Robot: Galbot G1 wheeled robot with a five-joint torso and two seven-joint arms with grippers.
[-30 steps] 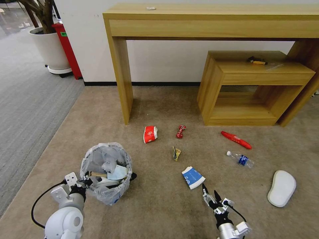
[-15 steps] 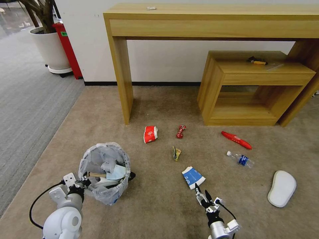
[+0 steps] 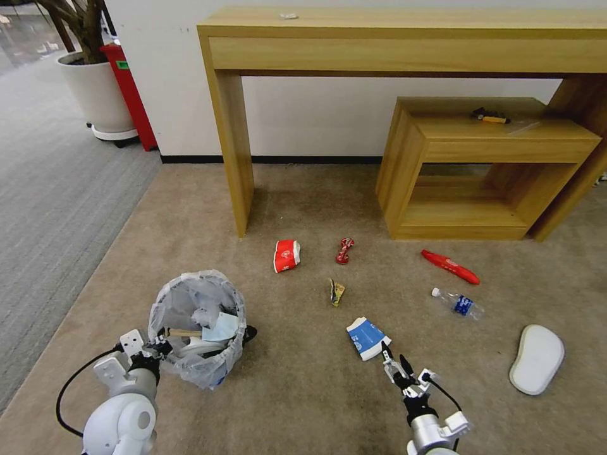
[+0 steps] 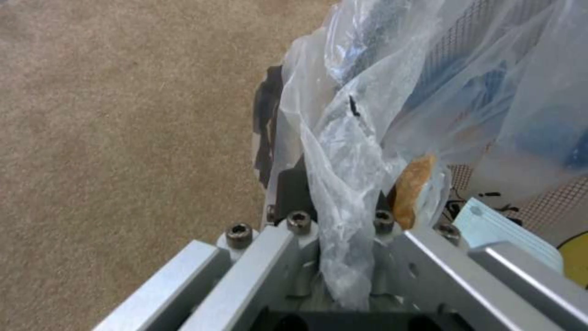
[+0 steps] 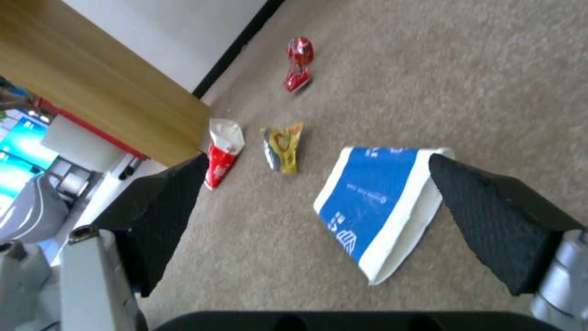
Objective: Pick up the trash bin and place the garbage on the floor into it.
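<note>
On the beige floor (image 3: 303,392), at about seven o'clock in the head view, sits the trash bin (image 3: 197,328), bag-lined and already holding a pale-blue mask (image 3: 222,327); the left gripper (image 3: 158,346) is clamped on its plastic-wrapped rim at the bin's eight o'clock. Toward five o'clock lies the blue-white carton (image 3: 367,337), with the right gripper (image 3: 394,361) just beyond its near edge, fingers (image 5: 490,216) spread wide and framing it. Farther out lie a red cup (image 3: 286,255), red wrapper (image 3: 344,250), bottle (image 3: 458,303) and slipper (image 3: 536,357).
</note>
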